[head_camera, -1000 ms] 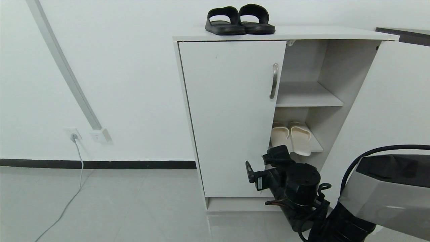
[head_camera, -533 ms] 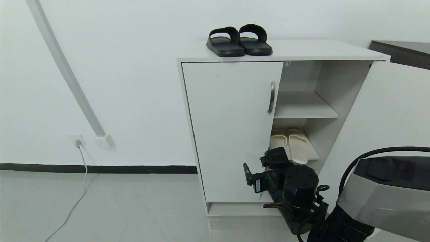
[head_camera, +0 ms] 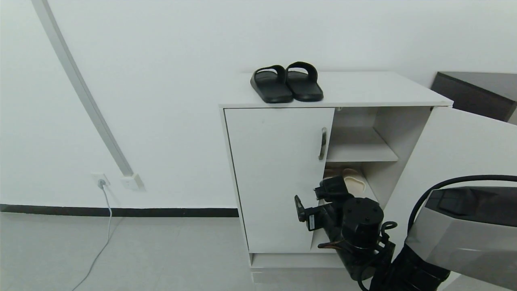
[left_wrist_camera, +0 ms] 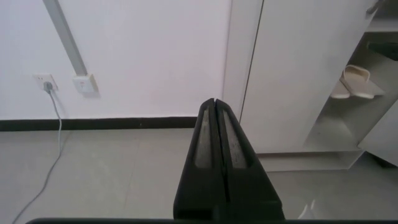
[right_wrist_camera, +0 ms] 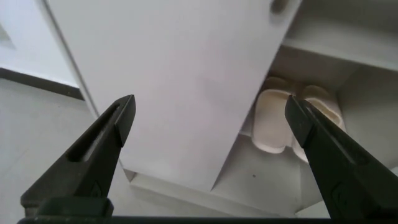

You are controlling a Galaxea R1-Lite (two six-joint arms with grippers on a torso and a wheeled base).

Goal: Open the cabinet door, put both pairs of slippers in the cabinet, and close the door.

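Your black slippers [head_camera: 286, 83] sit side by side on top of the cabinet [head_camera: 363, 91], touching each other, above its closed left door [head_camera: 278, 178]. The cream slippers [head_camera: 355, 180] lie inside, on the shelf below the upper shelf [head_camera: 359, 151]. They are side by side too, partly hidden in the head view behind your right arm. The right door [head_camera: 456, 149] is swung wide open, so you can see both shelves. The left door's metal handle [head_camera: 323, 143] stands upright along its inner edge. Your right claw [right_wrist_camera: 210, 106] hangs low in front of the cabinet, near the bottom of the closed left door. It is spread wide with nothing between its fingers [right_wrist_camera: 102, 146], and the cream pair lies beyond it in the open compartment. Your left claw [left_wrist_camera: 214, 106] is pressed fully together and grips nothing. It is well apart from the cabinet and points toward the wall and the cabinet's left side. Farther out, a wall socket [head_camera: 101, 182] holds a plug whose grey cable [head_camera: 106, 226] trails down onto the floor [head_camera: 141, 254]. A grey conduit [head_camera: 76, 85] slants up the wall, and a dark piece of furniture [head_camera: 472, 89] stands behind the open door.
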